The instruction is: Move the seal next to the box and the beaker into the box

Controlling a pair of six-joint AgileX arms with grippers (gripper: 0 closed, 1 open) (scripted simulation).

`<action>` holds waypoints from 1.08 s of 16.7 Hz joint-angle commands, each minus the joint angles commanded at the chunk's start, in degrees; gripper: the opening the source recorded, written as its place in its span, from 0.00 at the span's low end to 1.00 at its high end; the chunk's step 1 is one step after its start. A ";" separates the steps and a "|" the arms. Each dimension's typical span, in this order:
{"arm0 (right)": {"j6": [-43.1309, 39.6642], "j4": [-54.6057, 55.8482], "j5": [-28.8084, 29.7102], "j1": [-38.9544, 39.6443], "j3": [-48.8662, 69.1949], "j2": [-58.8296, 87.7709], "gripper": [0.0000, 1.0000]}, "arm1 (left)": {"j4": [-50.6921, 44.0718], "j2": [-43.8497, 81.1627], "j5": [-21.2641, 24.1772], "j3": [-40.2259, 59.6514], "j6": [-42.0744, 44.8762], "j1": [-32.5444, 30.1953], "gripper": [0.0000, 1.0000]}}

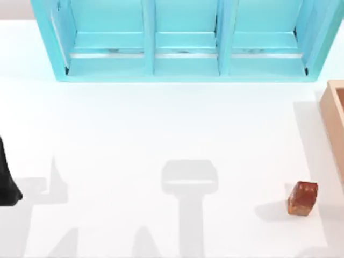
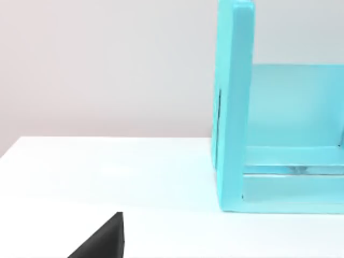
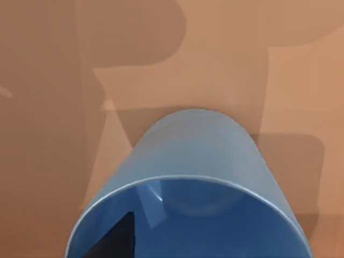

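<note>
Fingers on my right gripper show as 1 dark tip reaching inside the rim of the beaker; I cannot tell whether they are clamped on it or apart. From the right wrist view, the blue beaker sits over the brown floor of the box, with shadows falling across that floor behind it.

From above, the box is at the right edge of the table, with 1 tan wall in sight. The seal stands on the table on the near right side, close to the box's left wall but apart from it.

My left gripper is parked at the table's left edge, and I cannot tell its finger state either. Across the far side stands a turquoise shelf unit with 3 bays.
</note>
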 joint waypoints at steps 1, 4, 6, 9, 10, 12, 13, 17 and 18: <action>0.00 0.00 0.00 0.00 0.00 0.00 1.00 | 0.00 0.00 0.00 0.00 0.00 0.00 1.00; -0.05 -0.15 0.00 -0.02 0.16 -0.11 1.00 | 0.00 0.00 0.00 0.00 0.00 0.00 1.00; -0.22 -2.06 0.12 0.31 2.20 -1.39 1.00 | 0.00 0.00 0.00 0.00 0.00 0.00 1.00; 0.24 -7.32 1.24 0.45 8.88 -5.22 1.00 | 0.00 0.00 0.00 0.00 0.00 0.00 1.00; 0.36 -9.40 2.01 0.42 11.19 -6.28 1.00 | 0.00 0.00 0.00 0.00 0.00 0.00 1.00; 0.13 -13.84 3.49 0.37 14.84 -7.46 1.00 | 0.00 0.00 0.00 0.00 0.00 0.00 1.00; -0.06 -15.96 3.88 0.34 16.05 -7.66 1.00 | 0.00 0.00 0.00 0.00 0.00 0.00 1.00; -0.25 -22.10 1.56 -0.06 18.55 -5.65 1.00 | 0.00 0.00 0.00 0.00 0.00 0.00 1.00; -0.28 -22.94 0.74 -0.20 18.87 -5.06 1.00 | 0.00 0.00 0.00 0.00 0.00 0.00 1.00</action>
